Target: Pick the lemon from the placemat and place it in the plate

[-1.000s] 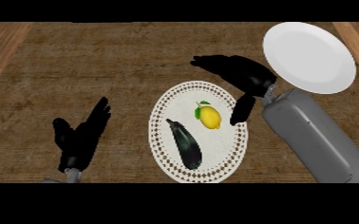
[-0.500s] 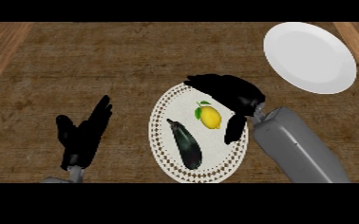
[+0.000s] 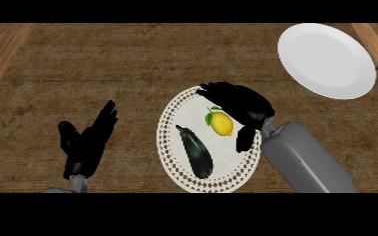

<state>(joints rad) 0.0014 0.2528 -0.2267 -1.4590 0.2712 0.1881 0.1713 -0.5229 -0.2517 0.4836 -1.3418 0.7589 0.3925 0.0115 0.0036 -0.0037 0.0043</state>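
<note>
The brown counter fills the view; it holds everything else. The white plate sits at the far right, well apart from the lemon; nothing is on it yet. The round placemat with the dotted edge lies in the middle, nearer the robot. The right hand has come down and in over the far side of the placemat since a second ago, when it was higher up and closer to the plate; its fingers are stretched out close together and hold nothing, and its thumb hangs just beside the lemon. The left hand rests open at the lower left, fingers up. The dark eggplant lies on the placemat, just beside the lemon. The lemon has not moved; it sits on the placemat, partly under the right hand. So the robot looks ready to close on the lemon; the grab, the carry and the drop-off on the plate are all not yet done.
</note>
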